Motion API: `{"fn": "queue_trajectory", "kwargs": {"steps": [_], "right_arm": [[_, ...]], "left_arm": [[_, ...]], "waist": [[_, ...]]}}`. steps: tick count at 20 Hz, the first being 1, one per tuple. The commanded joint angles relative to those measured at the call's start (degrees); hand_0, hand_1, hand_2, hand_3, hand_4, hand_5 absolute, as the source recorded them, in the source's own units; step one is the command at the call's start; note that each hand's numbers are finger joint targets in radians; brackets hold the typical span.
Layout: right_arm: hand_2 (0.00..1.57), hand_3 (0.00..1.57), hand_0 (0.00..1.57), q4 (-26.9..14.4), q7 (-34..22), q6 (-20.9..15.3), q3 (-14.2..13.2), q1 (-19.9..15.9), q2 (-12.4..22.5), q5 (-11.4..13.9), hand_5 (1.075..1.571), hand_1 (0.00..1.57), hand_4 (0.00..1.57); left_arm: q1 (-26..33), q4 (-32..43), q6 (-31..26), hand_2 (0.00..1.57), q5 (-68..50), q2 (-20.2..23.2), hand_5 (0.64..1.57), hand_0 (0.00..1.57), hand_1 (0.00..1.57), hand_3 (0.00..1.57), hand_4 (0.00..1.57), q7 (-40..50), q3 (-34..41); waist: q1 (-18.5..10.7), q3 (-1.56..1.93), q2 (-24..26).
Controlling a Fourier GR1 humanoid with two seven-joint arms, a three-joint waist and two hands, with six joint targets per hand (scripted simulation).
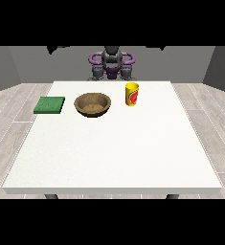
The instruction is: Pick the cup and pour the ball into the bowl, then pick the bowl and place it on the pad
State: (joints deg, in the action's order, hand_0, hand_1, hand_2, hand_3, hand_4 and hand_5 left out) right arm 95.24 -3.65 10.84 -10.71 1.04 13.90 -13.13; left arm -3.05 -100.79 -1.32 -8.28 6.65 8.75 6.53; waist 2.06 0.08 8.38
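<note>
A yellow cup (131, 94) with a red mark stands upright on the white table (114, 148), towards the far side. No ball shows from this angle. To the cup's left sits a brown wooden bowl (92, 105), upright, with nothing visible inside. A flat green pad (50, 105) lies further left near the table's edge. The hand at the view's left (96, 72) and the hand at the view's right (129, 72) are both held up high, out to either side of the robot's body behind the far table edge, well apart from the cup and bowl.
The robot's torso (112, 61) with purple shoulder rings stands behind the far edge. A wide stretch of bare white tabletop lies between the objects and the near edge. Grey wood flooring surrounds the table.
</note>
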Motion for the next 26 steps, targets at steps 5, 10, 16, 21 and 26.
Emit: {"fn": "queue_trajectory", "kwargs": {"steps": [5,10,16,21,26], "right_arm": [[0.0,0.0,0.0,-1.37,3.64,0.11,-1.28,-2.85,-1.37,1.12,1.57,0.0,0.0],[0.0,0.0,0.0,-1.24,7.24,1.05,-0.27,-3.7,-2.65,1.44,1.57,0.0,0.0],[0.0,0.0,0.0,-2.32,11.6,1.86,-0.26,-7.02,-2.77,2.19,1.571,0.0,0.0],[0.0,0.0,0.0,-8.63,17.85,5.55,-3.34,-7.93,-0.15,1.57,1.571,0.0,0.0],[0.0,0.0,0.0,-6.63,13.03,6.06,-2.08,-5.67,-1.02,0.73,1.57,0.0,0.0]], "left_arm": [[-3.19,1.8,0.51,0.0,0.63,-1.74,1.541,0.0,0.0,0.0,0.0,-5.74,-0.06],[-3.21,13.17,-2.04,0.0,2.78,-1.8,1.529,0.0,0.0,0.0,0.0,-21.98,2.15],[-6.41,23.76,3.28,0.0,7.66,-6.34,1.523,0.0,0.0,0.0,0.0,-35.66,1.51],[-10.38,32.74,4.67,0.0,7.53,-6.31,1.518,0.0,0.0,0.0,0.0,-42.38,1.81],[-15.54,46.85,6.17,0.0,7.15,-4.92,1.517,0.0,0.0,0.0,0.0,-46.44,4.28]], "waist": [[-1.15,-0.07,-7.0],[1.33,-0.1,-12.75],[4.26,-0.13,-18.94],[4.26,-0.09,-21.49],[5.6,-0.1,-17.66]]}}
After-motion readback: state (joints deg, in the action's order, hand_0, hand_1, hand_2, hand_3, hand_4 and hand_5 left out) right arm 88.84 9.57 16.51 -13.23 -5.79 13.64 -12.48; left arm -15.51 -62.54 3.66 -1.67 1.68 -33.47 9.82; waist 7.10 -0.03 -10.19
